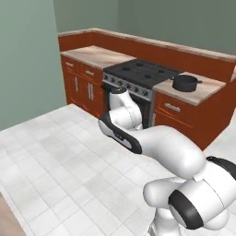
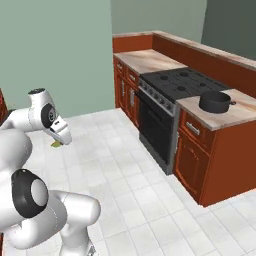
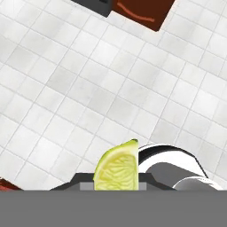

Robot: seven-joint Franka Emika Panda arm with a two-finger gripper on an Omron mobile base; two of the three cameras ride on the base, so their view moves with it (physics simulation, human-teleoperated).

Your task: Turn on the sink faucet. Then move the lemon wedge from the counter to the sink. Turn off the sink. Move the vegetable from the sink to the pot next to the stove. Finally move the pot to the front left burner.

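The end effector [image 2: 61,136] is closed on the lemon wedge [image 3: 116,167], which sits right between its fingertips, a sliver of yellow-green also peeping out below it in the right base view; directly beneath lies white tiled floor [image 3: 88,88], and well ahead stand the stove [image 1: 138,73] and, beside it on the countertop [image 2: 240,112], the black pot [image 2: 216,101]. As I judge it, the wedge is slick and tiny, so a jolt during the carry could let it slip and drop to the floor; no brand, label or writing is readable anywhere.
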